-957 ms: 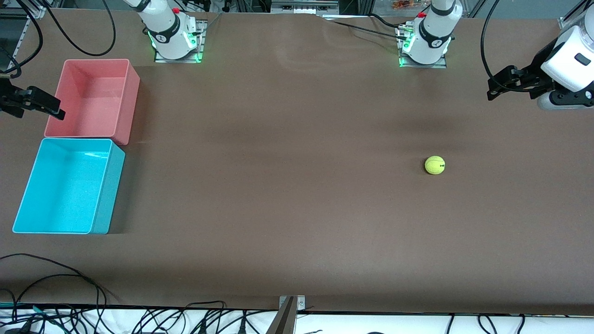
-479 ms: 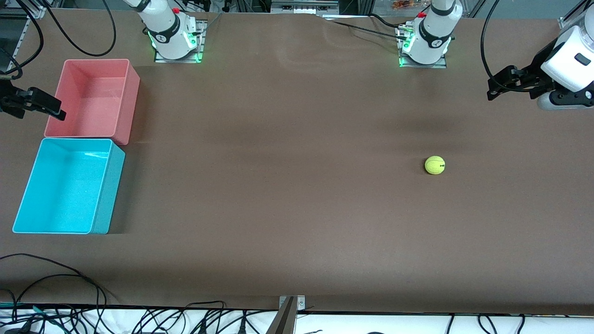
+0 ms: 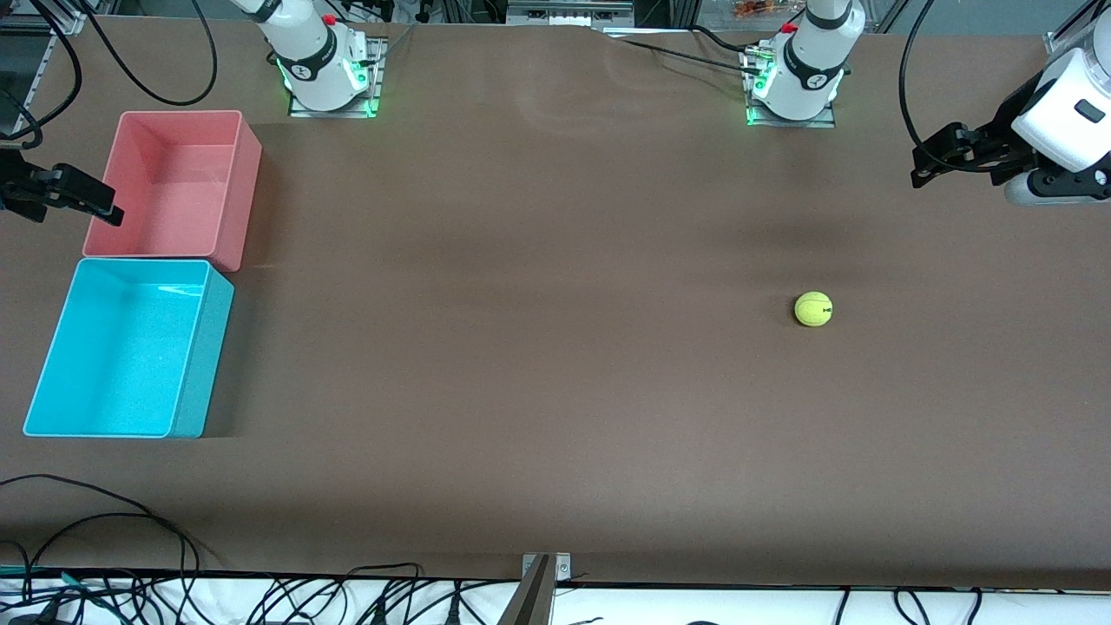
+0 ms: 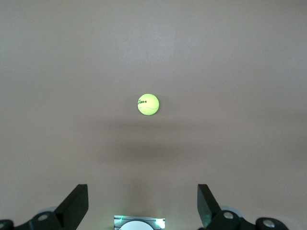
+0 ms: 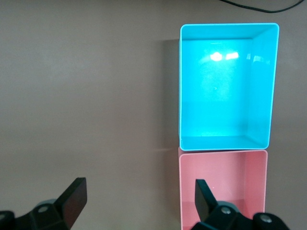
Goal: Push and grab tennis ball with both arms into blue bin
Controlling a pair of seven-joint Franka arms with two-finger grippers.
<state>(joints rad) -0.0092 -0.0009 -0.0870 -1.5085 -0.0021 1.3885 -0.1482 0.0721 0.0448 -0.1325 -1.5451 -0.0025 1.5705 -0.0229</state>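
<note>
Brown matte covering spans the whole desk (image 3: 538, 391), which carries everything else. Taking the rectangular cyan plastic bin with its pale rim (image 3: 130, 347) as the landmark: it sits at the right arm's end of the desk, and a same-sized salmon-pink plastic tub (image 3: 178, 187) touches it, lying farther from the front camera. The small fuzzy yellow-green tennis ball with black print (image 3: 813, 308) rests on bare desk well apart from the cyan bin, toward the left arm's end.

Both white jointed arms hang raised. The right hand (image 3: 61, 195) is up over the desk edge beside the pink tub, close to the cyan bin, its fingers (image 5: 72, 199) spread wide and holding nothing. The left hand (image 3: 950, 156) is up at the other end, fingers (image 4: 76, 206) equally wide and empty.

So the left arm is clearly the nearer to the ball (its wrist view has the ball dead centre), and a push would have to send it toward the cyan bin, where the right arm waits.
</note>
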